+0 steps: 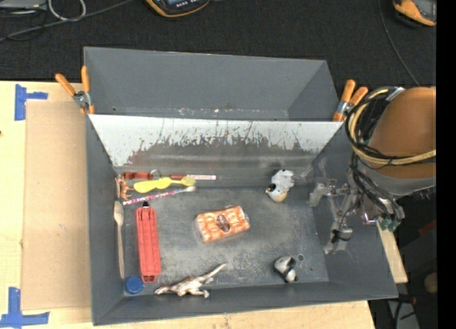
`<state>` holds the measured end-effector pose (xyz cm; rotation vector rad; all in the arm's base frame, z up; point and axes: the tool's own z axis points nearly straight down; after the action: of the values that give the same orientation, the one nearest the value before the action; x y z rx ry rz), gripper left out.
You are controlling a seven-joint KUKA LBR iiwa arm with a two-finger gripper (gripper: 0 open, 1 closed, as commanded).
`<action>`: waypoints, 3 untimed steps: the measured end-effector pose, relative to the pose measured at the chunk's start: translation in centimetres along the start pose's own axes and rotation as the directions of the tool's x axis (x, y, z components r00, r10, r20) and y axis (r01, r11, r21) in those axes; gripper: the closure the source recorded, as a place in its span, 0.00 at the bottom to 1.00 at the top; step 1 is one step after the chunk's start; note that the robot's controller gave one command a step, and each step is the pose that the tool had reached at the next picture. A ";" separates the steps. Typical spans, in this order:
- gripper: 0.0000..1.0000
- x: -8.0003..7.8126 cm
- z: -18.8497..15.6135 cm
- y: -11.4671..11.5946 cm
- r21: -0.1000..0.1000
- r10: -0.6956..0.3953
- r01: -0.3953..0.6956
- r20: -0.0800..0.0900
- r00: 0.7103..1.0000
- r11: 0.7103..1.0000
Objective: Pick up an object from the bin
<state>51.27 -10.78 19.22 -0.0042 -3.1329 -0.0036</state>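
My gripper [333, 217] hangs by the right wall of the bin [214, 103]; I cannot tell whether it is apart or together. Near it lie a white-and-yellow figure [281, 185] towards the back and a grey-and-white lump [286, 268] towards the front, both too small to read an axis. In mid-floor an orange packet [222, 224] lies with its long axis left to right, slightly tilted.

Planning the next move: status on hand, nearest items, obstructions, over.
Hand at right side of bin, over bare floor. Nearest: small grey-and-white thing front right, white-and-yellow toy further back. Nothing lies between hand and either.
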 end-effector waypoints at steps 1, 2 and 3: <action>0.00 -0.2 -0.3 0.0 0.002 -0.003 0.003 0.007 1.000 1.000; 0.00 0.7 5.2 6.4 0.002 -0.087 0.087 0.007 0.996 0.996; 0.00 0.1 7.5 6.0 0.002 -0.089 0.089 0.009 0.996 0.996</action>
<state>51.15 -4.80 11.69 0.1355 -3.1391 -0.0015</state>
